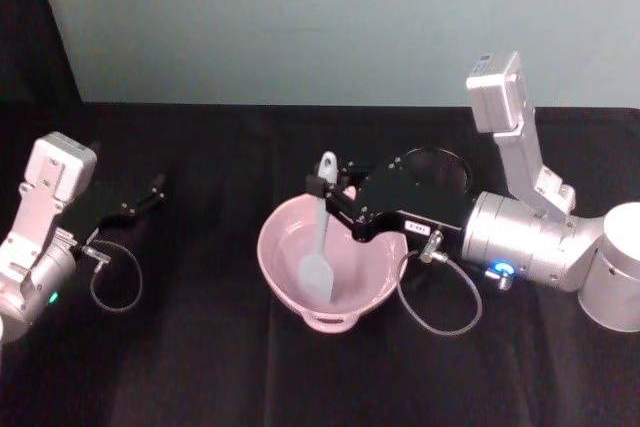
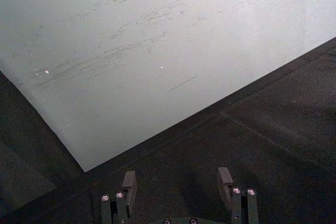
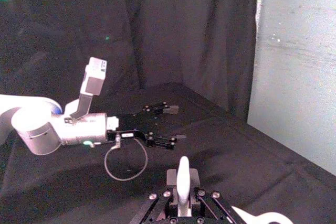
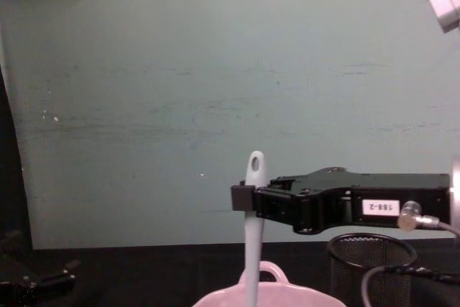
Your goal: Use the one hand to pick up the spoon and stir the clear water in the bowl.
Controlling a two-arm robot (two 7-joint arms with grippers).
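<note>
Gripping the spoon (image 1: 320, 239) high on its handle, just under the oval hole, with the fingers of the right gripper (image 1: 322, 187) closed on it, and holding it near upright with the flat head down inside the bowl (image 1: 283, 239) at the middle of the desk (image 1: 200, 367). Risking a twist or slip of the slim handle between the fingers by dragging the head hard against the glossy wall; risking too a shove or tip of the bowl, or water slopping over the rim, by sweeping too wide or too fast. Not managing to judge the water level from these views. Working in tight room on the bowl's right side, with the black mesh cup (image 1: 440, 160) just behind the bowl and close by the gripper's body, and the grey cable (image 1: 441, 334) looping down beside the bowl's right wall, likely to be catching there. Finding open desk in front and to the left, with the left gripper (image 1: 145, 197) resting well apart near the left edge, fingers spread and holding nothing.
</note>
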